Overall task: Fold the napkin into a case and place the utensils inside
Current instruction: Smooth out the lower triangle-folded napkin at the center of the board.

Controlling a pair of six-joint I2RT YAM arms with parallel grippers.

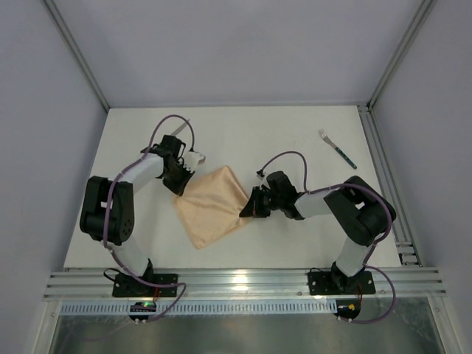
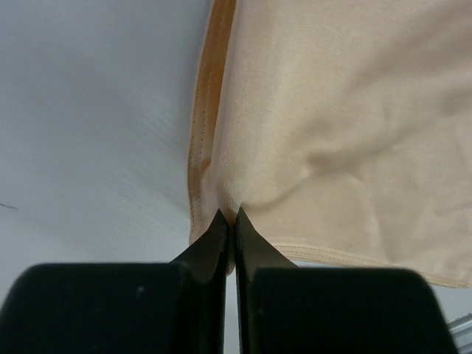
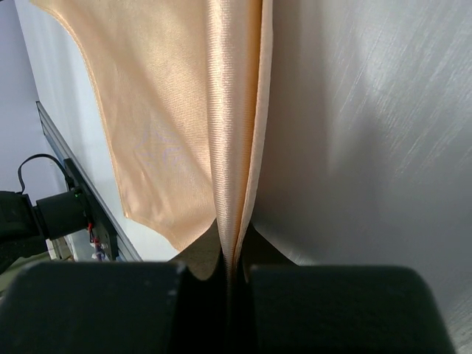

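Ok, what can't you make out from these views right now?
The knife: top view, only a silvery end shows; the left arm covers the rest.
The fork: top view, too small to count tines.
The napkin: both wrist views cut it off at the edges; its pinched corners are hidden inside the shut left gripper and right gripper.

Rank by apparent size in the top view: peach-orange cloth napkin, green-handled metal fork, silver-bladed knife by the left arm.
1. peach-orange cloth napkin, largest by far.
2. green-handled metal fork.
3. silver-bladed knife: only its blade end shows past the left arm, so its rank against the fork is unsure.
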